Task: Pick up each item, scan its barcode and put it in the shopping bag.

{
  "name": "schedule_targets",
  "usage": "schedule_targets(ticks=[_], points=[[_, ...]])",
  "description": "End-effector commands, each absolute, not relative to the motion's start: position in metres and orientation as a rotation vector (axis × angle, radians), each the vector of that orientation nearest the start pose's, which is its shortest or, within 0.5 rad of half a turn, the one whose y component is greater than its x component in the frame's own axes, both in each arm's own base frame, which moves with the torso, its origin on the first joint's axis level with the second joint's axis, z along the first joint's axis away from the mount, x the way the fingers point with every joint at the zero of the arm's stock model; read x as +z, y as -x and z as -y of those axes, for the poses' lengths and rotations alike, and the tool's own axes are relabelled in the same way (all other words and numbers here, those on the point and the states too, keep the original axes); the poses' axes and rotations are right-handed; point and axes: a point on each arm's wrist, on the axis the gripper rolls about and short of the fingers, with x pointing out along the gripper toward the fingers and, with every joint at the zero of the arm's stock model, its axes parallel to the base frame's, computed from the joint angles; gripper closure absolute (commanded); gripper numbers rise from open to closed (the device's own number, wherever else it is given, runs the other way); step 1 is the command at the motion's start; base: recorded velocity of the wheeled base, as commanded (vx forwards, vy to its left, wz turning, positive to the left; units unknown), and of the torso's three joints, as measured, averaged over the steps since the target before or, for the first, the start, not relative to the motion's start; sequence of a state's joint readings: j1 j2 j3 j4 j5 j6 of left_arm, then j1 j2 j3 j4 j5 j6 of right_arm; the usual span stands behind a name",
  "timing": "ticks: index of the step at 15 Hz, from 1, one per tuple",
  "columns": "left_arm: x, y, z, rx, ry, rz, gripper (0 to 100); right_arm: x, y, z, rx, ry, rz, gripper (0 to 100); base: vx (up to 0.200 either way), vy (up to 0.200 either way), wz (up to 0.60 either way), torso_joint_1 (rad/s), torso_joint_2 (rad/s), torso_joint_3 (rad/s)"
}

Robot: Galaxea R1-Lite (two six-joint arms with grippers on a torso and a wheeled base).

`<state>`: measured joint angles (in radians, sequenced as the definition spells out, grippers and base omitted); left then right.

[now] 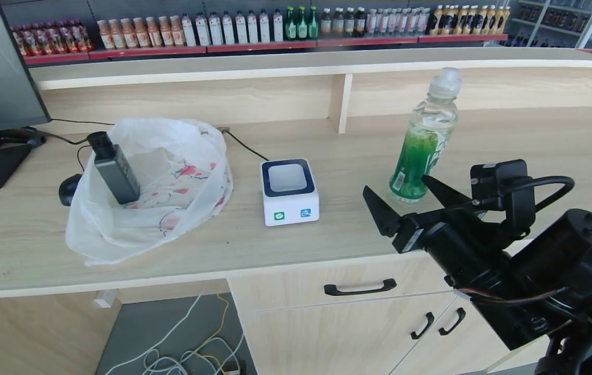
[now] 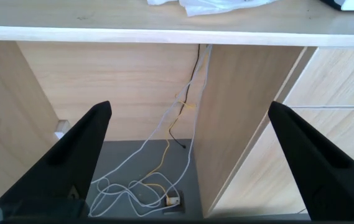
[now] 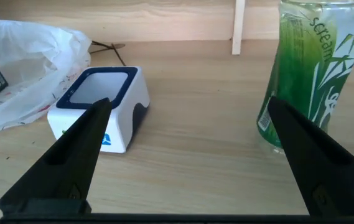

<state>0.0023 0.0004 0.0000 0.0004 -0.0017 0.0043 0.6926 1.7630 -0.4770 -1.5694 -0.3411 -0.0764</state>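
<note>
Right gripper (image 3: 189, 109) is hovering by the front edge of the counter (image 1: 535, 151) with its two fingers spread apart, holding nothing. Left gripper (image 2: 190, 109) is hanging just off the counter's front edge, about level with the top, facing the open bay with loose cables (image 2: 145, 180), its two fingers also standing wide apart and empty. One bottle (image 1: 423, 140) is standing upright on the counter just beyond the right gripper, untouched; it is wearing a green label (image 1: 415, 156) with white lettering and a barcode (image 1: 399, 180) low on its side. One white scanner (image 1: 289, 191) is sitting between bottle and bag, showing two small stickers (image 1: 292, 214) on its front, one green, one blue. One white bag (image 1: 181, 156) is lying open to the left, and one grey box (image 1: 116, 174) with a black cap is leaning inside it
</note>
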Motion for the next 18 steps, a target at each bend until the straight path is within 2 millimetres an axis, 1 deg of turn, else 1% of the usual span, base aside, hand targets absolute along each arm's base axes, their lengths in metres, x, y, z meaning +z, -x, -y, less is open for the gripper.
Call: schedule_targets(ticks=[1, 4, 8, 12, 16, 18], points=[[0.075, 0.023, 0.0, 0.002, -0.005, 0.0, 0, 0.176, -0.216, -0.169, 0.341, -0.065, 0.26, 0, 0.0, -0.2, 0.0, 0.002, 0.0, 0.002], [0.075, 0.023, 0.0, 0.002, -0.005, 0.0, 0, 0.176, -0.216, -0.17, 0.34, -0.064, 0.261, 0, 0.0, -0.2, 0.0, 0.004, 0.01, 0.004], [0.075, 0.023, 0.0, 0.002, -0.008, 0.0, 0, 0.181, -0.23, -0.181, 0.338, -0.077, 0.293, 0, 0.0, 0.0, 0.0, 0.0, 0.0, 0.0], [0.075, 0.023, 0.0, 0.002, -0.006, 0.0, 0, 0.169, -0.251, -0.199, 0.344, -0.064, 0.281, 0, 0.0, 0.0, 0.0, 0.0, 0.0, 0.0], [0.075, 0.023, 0.0, 0.002, -0.006, 0.0, 0, 0.165, -0.257, -0.202, 0.338, -0.046, 0.277, 0, 0.0, 0.0, 0.0, 0.0, 0.0, 0.0], [0.075, 0.023, 0.0, 0.002, -0.008, 0.0, 0, 0.164, -0.26, -0.199, 0.33, -0.038, 0.277, 0, 0.0, 0.0, 0.0, 0.0, 0.0, 0.0]])
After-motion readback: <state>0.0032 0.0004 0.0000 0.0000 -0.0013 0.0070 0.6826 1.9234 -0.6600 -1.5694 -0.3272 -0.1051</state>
